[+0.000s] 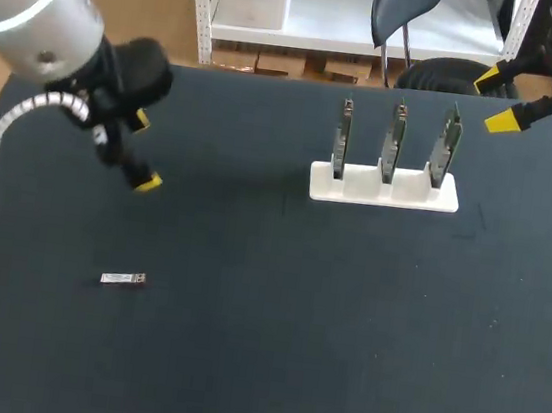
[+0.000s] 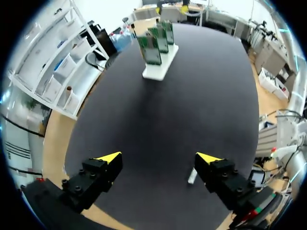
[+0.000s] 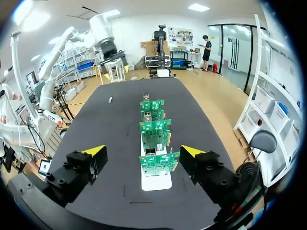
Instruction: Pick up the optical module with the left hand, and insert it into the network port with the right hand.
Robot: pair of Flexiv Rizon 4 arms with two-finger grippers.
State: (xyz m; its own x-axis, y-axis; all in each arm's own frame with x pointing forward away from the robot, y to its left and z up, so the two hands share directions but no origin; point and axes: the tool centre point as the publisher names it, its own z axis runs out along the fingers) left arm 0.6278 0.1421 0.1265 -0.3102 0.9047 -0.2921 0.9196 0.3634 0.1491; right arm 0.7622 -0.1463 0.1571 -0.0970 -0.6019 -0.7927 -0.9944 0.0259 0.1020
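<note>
Head view, contents of dark table (image 1: 256,365), clock positions taken from the table's middle:

- Optical module (image 1: 123,278): small, silver, lying flat on the cloth at about 8 o'clock; touched by nothing.
- Left gripper (image 1: 145,151): at about 10 o'clock, above the table, yellow-tipped fingers spread apart with nothing between them. Module at 6 o'clock from it, some way off.
- White stand (image 1: 384,188): at about 1 o'clock, carrying three green circuit boards (image 1: 394,140) upright in a row. Ports on the boards too small to make out.
- Right gripper (image 1: 497,99): at about 2 o'clock, over the far table edge, fingers parted and bare; stand at 8 o'clock from it, apart.

Left wrist view: left gripper (image 2: 158,160) spread wide; module (image 2: 192,176) on the table under it, close by one finger, not pinched. Stand (image 2: 156,72) well ahead.

Right wrist view: right gripper (image 3: 143,150) gaping, unloaded; stand (image 3: 156,181) and boards lined up ahead between the fingers, clear of both.
</note>
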